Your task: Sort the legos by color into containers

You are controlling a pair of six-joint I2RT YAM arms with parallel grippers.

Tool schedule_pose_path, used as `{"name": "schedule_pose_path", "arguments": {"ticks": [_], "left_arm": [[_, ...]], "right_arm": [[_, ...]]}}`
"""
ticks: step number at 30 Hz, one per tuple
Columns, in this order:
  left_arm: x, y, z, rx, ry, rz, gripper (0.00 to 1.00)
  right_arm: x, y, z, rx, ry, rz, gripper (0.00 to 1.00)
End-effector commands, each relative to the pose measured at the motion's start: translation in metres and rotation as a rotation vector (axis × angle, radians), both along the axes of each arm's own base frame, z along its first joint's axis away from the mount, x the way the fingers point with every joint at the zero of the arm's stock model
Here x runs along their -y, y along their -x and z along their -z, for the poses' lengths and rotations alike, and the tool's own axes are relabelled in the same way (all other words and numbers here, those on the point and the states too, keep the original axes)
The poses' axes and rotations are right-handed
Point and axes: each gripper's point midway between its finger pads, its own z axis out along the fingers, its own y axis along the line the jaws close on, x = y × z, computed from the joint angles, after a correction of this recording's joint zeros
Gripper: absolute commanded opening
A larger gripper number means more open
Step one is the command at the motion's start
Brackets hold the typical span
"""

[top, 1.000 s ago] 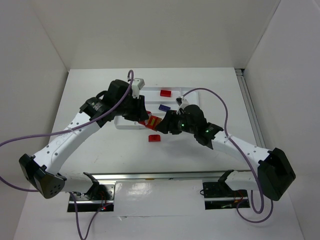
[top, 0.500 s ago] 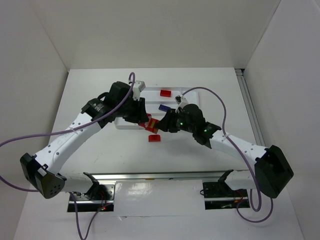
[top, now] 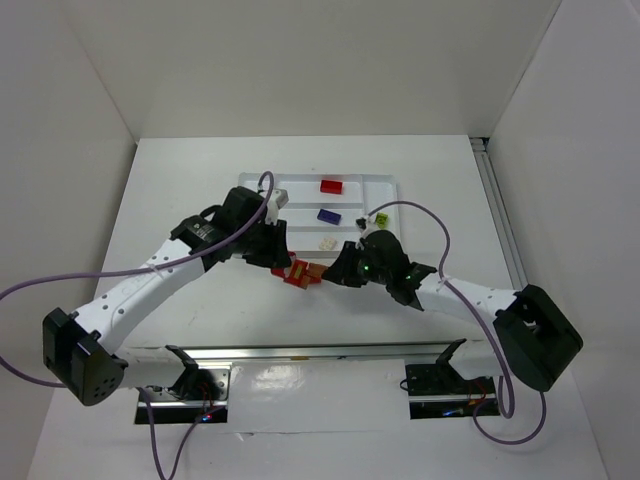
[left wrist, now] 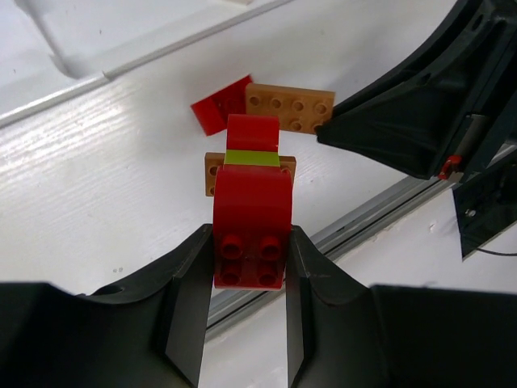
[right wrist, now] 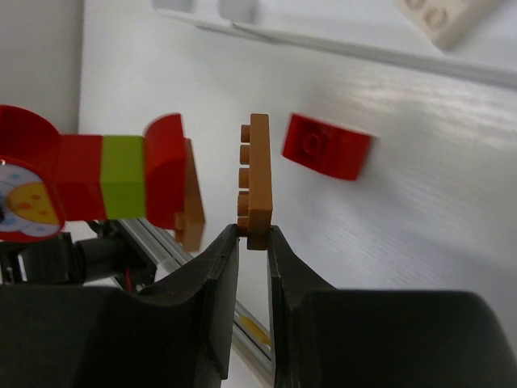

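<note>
My left gripper (left wrist: 250, 239) is shut on a stack of legos (left wrist: 252, 217): a red arch brick, a lime green layer, a red layer and an orange-brown plate at its far end. My right gripper (right wrist: 253, 234) is shut on a separate orange-brown plate (right wrist: 258, 178), held on edge just beside that stack (right wrist: 121, 176). In the top view both grippers, left (top: 283, 262) and right (top: 326, 272), meet just in front of the white tray (top: 250, 187). A loose red brick (left wrist: 218, 107) lies on the table below them.
The tray holds a red brick (top: 331, 185), a blue brick (top: 327, 215), a cream-white brick (top: 327, 241) and a lime green piece (top: 381, 217) in separate slots. A metal rail (top: 320, 350) runs along the table's near edge.
Both grippers have moved from the tray's front edge toward the near side of the table, the left carrying its legos, and the right has just closed on its plate. The tray's slots now show.
</note>
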Motion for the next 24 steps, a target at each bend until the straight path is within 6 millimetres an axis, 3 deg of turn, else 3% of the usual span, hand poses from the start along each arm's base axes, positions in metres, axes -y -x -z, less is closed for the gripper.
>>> {"name": "schedule_pose_path", "arguments": {"ticks": [1, 7, 11, 16, 17, 18, 20, 22, 23, 24], "left_arm": [[0.005, -0.002, -0.010, 0.042, 0.061, -0.007, 0.00], [0.007, -0.008, 0.006, 0.020, 0.043, -0.023, 0.00], [0.003, -0.017, -0.005, 0.062, 0.026, -0.058, 0.00], [-0.032, -0.021, -0.012, 0.079, -0.084, -0.207, 0.00], [-0.043, -0.024, -0.025, 0.115, -0.082, -0.260, 0.00], [-0.053, -0.026, -0.027, 0.118, -0.089, -0.301, 0.00], [-0.074, -0.028, -0.031, 0.133, -0.114, -0.395, 0.00], [-0.098, -0.030, -0.044, 0.164, -0.101, -0.485, 0.00], [-0.107, -0.029, -0.046, 0.165, -0.101, -0.510, 0.00], [-0.112, -0.029, -0.050, 0.171, -0.088, -0.525, 0.00]], "right_arm": [[0.000, 0.000, -0.007, 0.032, -0.058, 0.027, 0.00], [0.000, -0.002, 0.003, 0.014, -0.037, 0.037, 0.00], [0.006, -0.009, 0.003, 0.035, 0.004, 0.068, 0.00], [0.014, -0.024, -0.018, 0.111, 0.069, 0.106, 0.00], [0.010, -0.032, -0.035, 0.145, 0.060, 0.114, 0.00], [0.009, -0.038, -0.036, 0.151, 0.077, 0.119, 0.00], [0.000, -0.053, -0.059, 0.203, 0.081, 0.113, 0.00], [-0.013, -0.065, -0.055, 0.203, 0.111, 0.079, 0.00], [-0.026, -0.077, -0.077, 0.239, 0.081, 0.067, 0.00], [-0.033, -0.088, -0.082, 0.253, 0.073, 0.060, 0.00]]}}
